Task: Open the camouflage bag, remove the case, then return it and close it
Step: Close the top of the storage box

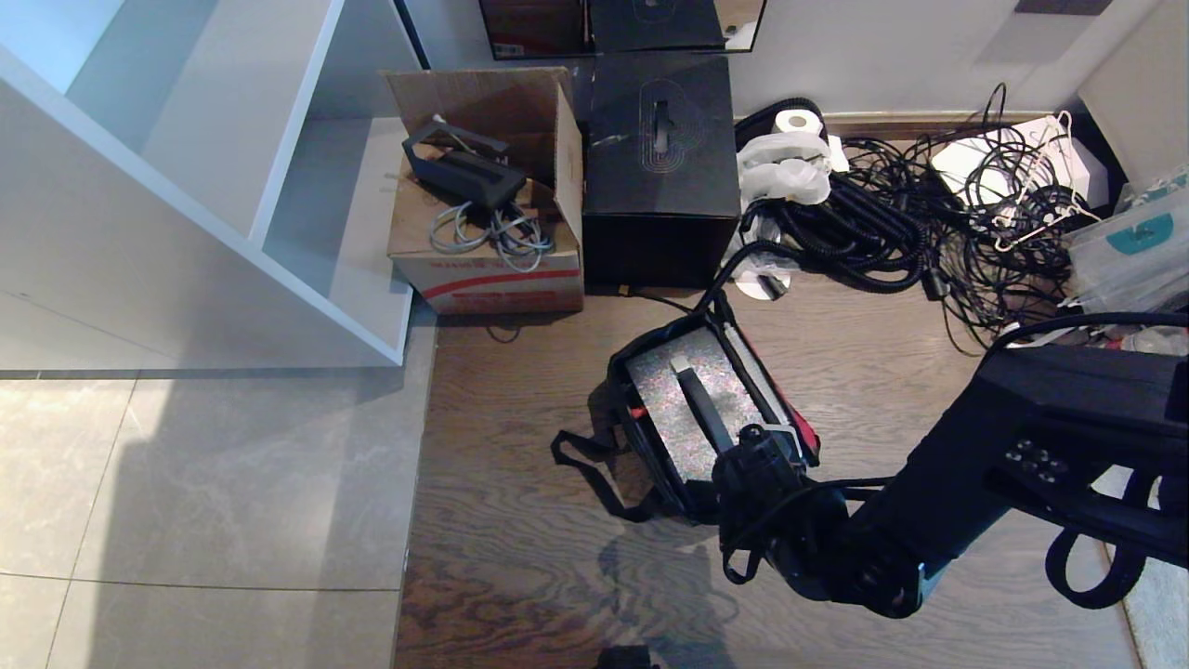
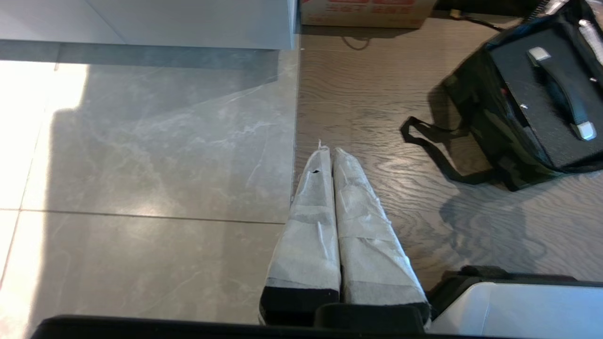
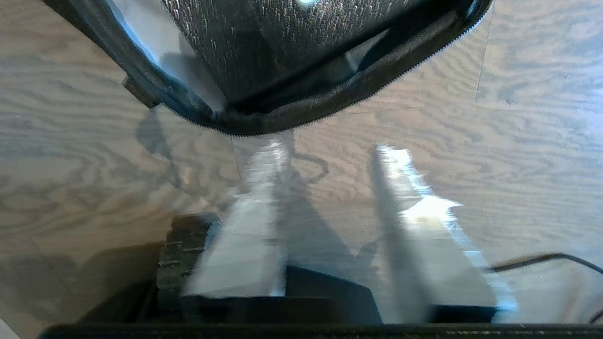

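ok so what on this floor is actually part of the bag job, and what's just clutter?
Job:
camouflage bag, open
case, sitting inside it
right tool, open, empty, at the bag's rim

Clutter:
cardboard box holding cables
black cube box
cable tangle
tape roll
white shelf unit
left tool, shut, parked over the floor
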You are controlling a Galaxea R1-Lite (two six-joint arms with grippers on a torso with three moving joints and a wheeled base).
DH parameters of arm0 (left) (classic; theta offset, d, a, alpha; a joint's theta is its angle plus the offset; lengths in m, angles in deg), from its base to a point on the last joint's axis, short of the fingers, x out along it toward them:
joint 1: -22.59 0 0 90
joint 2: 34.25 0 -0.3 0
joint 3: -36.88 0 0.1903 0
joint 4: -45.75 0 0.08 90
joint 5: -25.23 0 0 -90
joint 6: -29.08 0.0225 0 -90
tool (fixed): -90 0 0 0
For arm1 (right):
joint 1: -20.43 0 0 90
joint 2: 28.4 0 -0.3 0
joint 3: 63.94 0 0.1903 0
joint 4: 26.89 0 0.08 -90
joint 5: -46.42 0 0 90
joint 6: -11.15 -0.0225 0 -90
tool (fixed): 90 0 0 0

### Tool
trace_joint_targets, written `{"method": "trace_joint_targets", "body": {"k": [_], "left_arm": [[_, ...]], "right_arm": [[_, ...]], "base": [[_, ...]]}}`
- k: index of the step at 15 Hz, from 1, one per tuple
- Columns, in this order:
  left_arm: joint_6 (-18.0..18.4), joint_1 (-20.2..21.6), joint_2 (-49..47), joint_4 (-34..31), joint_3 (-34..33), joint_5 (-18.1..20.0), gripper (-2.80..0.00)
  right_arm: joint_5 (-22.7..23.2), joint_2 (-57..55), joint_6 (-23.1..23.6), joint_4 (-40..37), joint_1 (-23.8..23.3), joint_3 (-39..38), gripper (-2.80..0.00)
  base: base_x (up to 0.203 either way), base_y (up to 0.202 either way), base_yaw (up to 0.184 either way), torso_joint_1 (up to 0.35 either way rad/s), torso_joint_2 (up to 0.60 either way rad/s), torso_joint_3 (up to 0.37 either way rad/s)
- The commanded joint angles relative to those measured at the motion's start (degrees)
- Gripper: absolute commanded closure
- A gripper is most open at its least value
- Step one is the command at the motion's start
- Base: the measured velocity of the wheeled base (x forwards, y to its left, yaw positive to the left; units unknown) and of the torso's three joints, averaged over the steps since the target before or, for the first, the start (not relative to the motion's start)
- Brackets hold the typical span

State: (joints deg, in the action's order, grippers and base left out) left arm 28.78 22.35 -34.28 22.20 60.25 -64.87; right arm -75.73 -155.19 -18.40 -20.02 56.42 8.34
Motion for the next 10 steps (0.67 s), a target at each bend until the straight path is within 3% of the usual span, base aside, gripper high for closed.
{"method": "trace_joint_targets", "body": {"k": [1, 3, 5, 6, 9, 10], "left_arm": [[0.01, 0.07, 0.02, 0.01, 0.0, 0.01, 0.0], [-0.05, 0.07, 0.02, 0.01, 0.0, 0.01, 0.0], [-0.02, 0.07, 0.02, 0.01, 0.0, 0.01, 0.0], [0.04, 0.07, 0.02, 0.01, 0.0, 0.01, 0.0], [-0.05, 0.07, 0.02, 0.01, 0.0, 0.01, 0.0], [0.03, 0.07, 0.02, 0.01, 0.0, 0.01, 0.0]], "right_arm": [[-0.07, 2.99, 0.49, 0.44, -1.68, -0.41, -2.8], [0.01, 7.15, 3.15, -0.18, -6.79, -1.66, -2.8], [0.72, 10.87, 10.51, -0.47, -12.23, -3.88, -2.8], [1.9, 12.06, 15.31, -0.2, -15.08, -4.83, -2.8], [7.44, 14.27, 21.21, -0.64, -23.59, -6.55, -2.8], [8.86, 14.27, 25.22, -0.44, -25.9, -6.88, -2.8]], "base": [[0.0, 0.0, 0.0, 0.0, 0.0, 0.0], [0.0, 0.0, 0.0, 0.0, 0.0, 0.0], [0.0, 0.0, 0.0, 0.0, 0.0, 0.0], [0.0, 0.0, 0.0, 0.0, 0.0, 0.0], [0.0, 0.0, 0.0, 0.0, 0.0, 0.0], [0.0, 0.0, 0.0, 0.0, 0.0, 0.0]]}}
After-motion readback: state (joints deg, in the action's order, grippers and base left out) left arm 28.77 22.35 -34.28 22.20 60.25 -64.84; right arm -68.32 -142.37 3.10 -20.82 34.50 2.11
